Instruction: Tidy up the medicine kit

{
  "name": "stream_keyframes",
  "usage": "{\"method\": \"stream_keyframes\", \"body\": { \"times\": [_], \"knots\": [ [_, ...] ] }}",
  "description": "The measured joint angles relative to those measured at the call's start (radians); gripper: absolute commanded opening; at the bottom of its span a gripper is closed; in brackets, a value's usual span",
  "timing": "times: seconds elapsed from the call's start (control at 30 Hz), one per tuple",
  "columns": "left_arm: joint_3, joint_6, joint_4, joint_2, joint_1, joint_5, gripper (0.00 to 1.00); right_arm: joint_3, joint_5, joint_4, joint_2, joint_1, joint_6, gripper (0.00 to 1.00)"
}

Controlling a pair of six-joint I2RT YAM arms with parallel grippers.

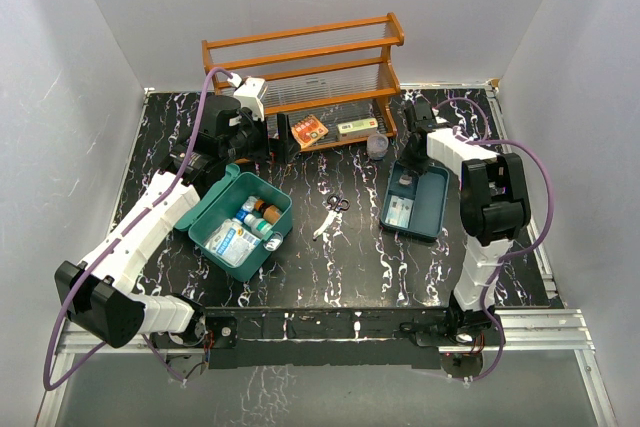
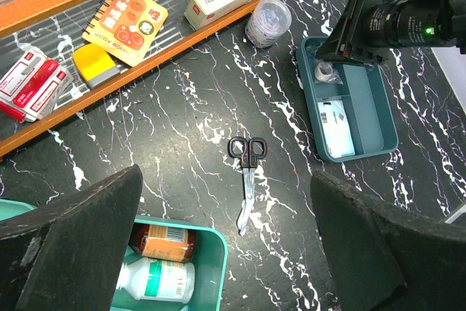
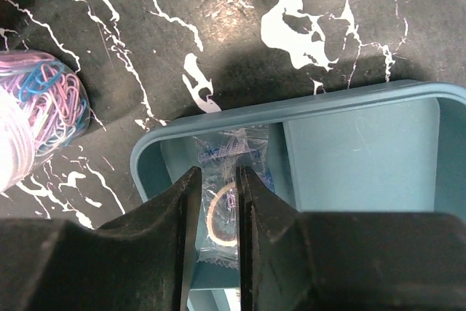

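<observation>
The right tool (image 3: 217, 178), jaws narrow over a clear packet (image 3: 231, 149) in the blue-grey tray (image 3: 349, 98) (gripped or not, I cannot tell), has the medicine kit (image 1: 212, 209) well off to its left across the desk (image 1: 350, 269), just beneath the wide-open left tool (image 2: 226, 178), which is nearer.

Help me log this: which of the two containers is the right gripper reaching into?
The shallow blue-grey tray, right of the scissors; the right gripper is down in its small compartment. The deeper green box holds bottles.
</observation>
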Motion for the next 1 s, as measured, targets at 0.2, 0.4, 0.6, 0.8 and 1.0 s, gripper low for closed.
{"method": "stream_keyframes", "body": {
  "times": [0.2, 0.4, 0.6, 0.8, 1.0],
  "knots": [
    [0.001, 0.0, 0.0, 0.0, 0.0, 0.0, 0.98, 0.002, -0.024, -0.003, -0.002, 0.0, -0.027, 0.29],
    [0.006, 0.0, 0.0, 0.003, 0.0, 0.0, 0.98, 0.002, -0.024, -0.035, -0.056, 0.0, -0.037, 0.31],
    [0.006, 0.0, 0.0, 0.004, 0.0, 0.001, 0.98, -0.004, -0.044, -0.046, -0.171, 0.007, -0.045, 0.32],
    [0.006, 0.0, 0.0, 0.005, 0.0, 0.003, 0.98, -0.056, -0.055, -0.056, -0.256, 0.081, -0.002, 0.36],
    [0.008, 0.0, 0.0, 0.005, 0.0, 0.003, 0.98, -0.067, -0.043, -0.061, -0.262, 0.28, 0.05, 0.47]
  ]
}}
